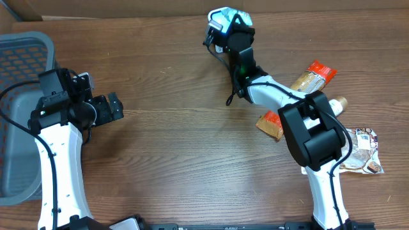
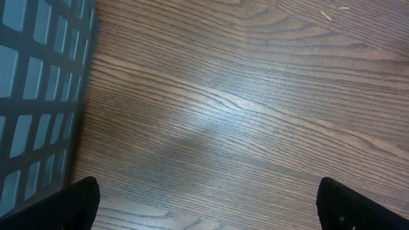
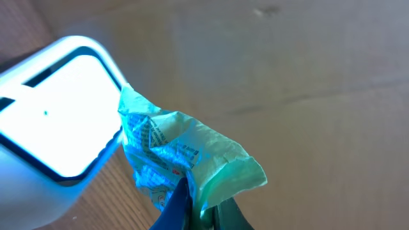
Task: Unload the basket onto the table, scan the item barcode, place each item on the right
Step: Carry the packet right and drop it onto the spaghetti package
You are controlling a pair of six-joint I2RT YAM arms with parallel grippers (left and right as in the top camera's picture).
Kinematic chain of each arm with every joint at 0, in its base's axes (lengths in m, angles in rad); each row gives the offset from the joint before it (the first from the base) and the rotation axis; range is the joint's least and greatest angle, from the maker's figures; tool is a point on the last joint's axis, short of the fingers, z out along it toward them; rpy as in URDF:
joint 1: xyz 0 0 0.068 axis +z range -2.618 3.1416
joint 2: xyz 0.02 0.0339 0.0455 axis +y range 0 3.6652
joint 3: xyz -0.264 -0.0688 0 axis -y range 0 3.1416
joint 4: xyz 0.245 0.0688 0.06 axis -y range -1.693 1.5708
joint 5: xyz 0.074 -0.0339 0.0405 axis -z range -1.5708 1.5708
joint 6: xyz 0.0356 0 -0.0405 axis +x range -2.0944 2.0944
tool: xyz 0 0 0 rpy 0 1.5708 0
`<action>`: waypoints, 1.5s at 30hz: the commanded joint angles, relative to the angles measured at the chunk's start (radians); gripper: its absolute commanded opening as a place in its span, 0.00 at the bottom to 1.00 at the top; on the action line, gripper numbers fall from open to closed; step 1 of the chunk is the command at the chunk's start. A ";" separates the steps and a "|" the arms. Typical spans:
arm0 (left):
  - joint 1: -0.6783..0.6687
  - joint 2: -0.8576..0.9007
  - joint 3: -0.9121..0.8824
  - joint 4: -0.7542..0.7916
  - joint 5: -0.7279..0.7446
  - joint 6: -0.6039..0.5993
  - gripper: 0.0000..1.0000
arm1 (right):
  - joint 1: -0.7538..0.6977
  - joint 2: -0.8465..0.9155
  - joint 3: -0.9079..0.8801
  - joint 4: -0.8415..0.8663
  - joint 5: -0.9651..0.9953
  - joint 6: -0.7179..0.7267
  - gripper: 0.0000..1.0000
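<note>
Green packet (image 3: pixel 185 153) pinched in right claw (image 3: pixel 199 206), beside glowing white scanner (image 3: pixel 57 115)

Left arm (image 1: pixel 59 167) rises from the near left edge, wrist bent right. Left claw (image 1: pixel 110 107) hangs over the table, jaws spread wide. Right arm (image 1: pixel 314 142) reaches from near right to far centre. Right claw (image 1: pixel 222 27) is pinched closed.

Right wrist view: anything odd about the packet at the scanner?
The crumpled green plastic packet, pinched in the right claw, is creased and folded, its print buckled, beside the glowing white scanner window. Nothing looks spilled.
</note>
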 commanded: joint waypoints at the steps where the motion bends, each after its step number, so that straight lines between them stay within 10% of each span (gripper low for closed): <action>1: -0.002 -0.001 0.006 0.002 0.007 0.019 1.00 | 0.005 0.013 0.017 0.025 -0.026 -0.058 0.04; 31: -0.002 -0.001 0.006 0.002 0.007 0.019 1.00 | 0.084 -0.159 0.017 0.076 0.117 -0.029 0.04; 38: -0.002 -0.001 0.006 0.002 0.007 0.019 0.99 | 0.110 -0.397 0.017 -0.244 0.191 0.218 0.04; 45: -0.002 -0.001 0.006 0.002 0.007 0.019 1.00 | 0.097 -0.660 0.017 -0.693 0.218 1.048 0.04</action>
